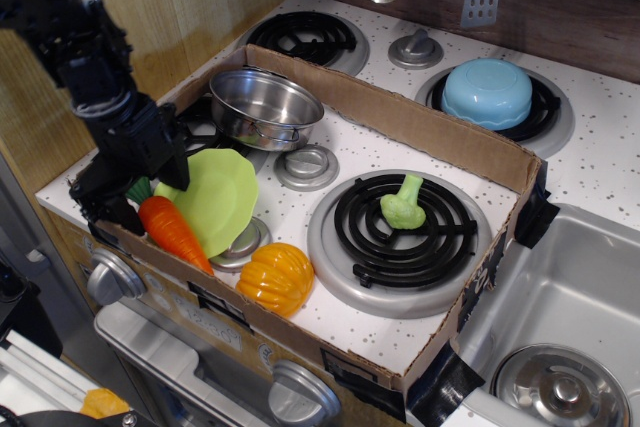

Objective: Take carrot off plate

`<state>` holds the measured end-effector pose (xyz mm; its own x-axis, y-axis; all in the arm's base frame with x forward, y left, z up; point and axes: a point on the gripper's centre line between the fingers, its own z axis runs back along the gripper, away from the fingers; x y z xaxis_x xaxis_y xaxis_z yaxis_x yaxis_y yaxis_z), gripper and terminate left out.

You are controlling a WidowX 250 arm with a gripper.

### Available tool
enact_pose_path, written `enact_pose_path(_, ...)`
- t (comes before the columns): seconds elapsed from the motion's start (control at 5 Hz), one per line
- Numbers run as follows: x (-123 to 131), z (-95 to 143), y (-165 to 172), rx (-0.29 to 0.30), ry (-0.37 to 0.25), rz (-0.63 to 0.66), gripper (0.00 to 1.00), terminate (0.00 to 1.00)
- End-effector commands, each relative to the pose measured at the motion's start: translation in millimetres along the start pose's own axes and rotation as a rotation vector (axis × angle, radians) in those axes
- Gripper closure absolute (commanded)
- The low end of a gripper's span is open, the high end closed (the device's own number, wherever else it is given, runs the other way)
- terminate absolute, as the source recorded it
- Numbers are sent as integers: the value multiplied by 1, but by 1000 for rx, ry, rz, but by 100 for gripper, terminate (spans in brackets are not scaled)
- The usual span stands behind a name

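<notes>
Carrot [172, 231] leans on tilted plate [218, 197], stem beside gripper [120, 187]; jaw state can't be told. Risk: plate tips further, dragged along with carrot.

My arm descends from the upper left, wrist angled downward. My claw [128, 179] sits low at the left; its black fingers point down; the gap between them is unclear.
</notes>
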<state>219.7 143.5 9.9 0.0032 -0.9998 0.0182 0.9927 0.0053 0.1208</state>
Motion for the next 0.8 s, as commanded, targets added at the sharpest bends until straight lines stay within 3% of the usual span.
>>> enact_pose_path(0.0,-1,15,8,41,5,10,0,0)
enact_pose_path(0.2,-1,27,4,54,12,4,100,0)
enact_pose_path(0.6,-8,55,11,32,17,-45,100,0)
